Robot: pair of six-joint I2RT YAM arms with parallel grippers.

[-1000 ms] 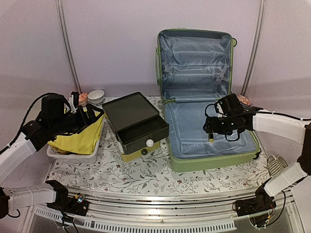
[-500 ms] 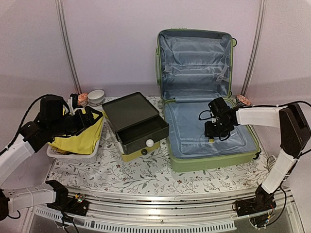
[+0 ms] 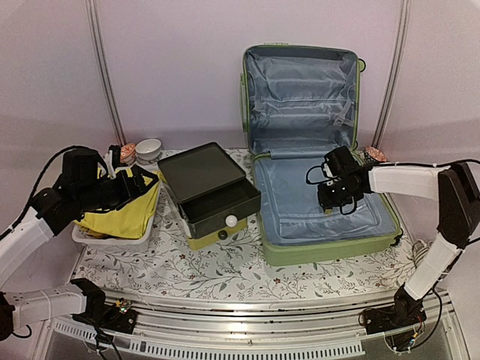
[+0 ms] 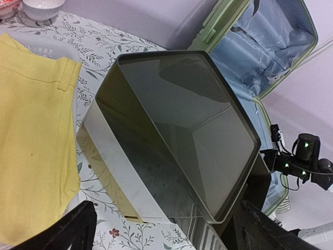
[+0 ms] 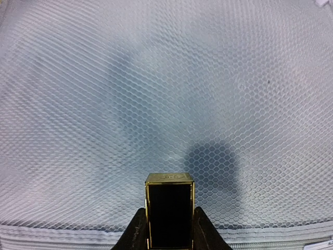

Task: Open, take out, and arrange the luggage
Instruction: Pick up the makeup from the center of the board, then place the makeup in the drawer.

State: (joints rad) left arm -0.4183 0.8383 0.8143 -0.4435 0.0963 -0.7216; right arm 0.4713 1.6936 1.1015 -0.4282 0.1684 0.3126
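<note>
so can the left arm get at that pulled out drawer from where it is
Probably yes. The left gripper is open and hangs over the yellow cloth beside the drawer box, with nothing between them. The drawer opens toward the near edge, so the arm would need to swing round.

**Camera layout: one fixed overhead view, two wrist views.**

The top camera sits above and behind the arm bases, faces forward and down, and takes in the whole table [image 3: 225,277], drawer box [image 3: 206,187] and open luggage [image 3: 315,150] from afar. The left wrist camera looks obliquely down over the drawer box at middle range, left fingers [image 4: 62,229] at its lower corners; like the top view, it shows the box, the luggage and the right arm [image 4: 309,156]. The right wrist camera faces the mesh lining [image 5: 156,78] very close, right fingers [image 5: 136,232] and a gold-edged box [image 5: 169,213] at its bottom edge.
</note>
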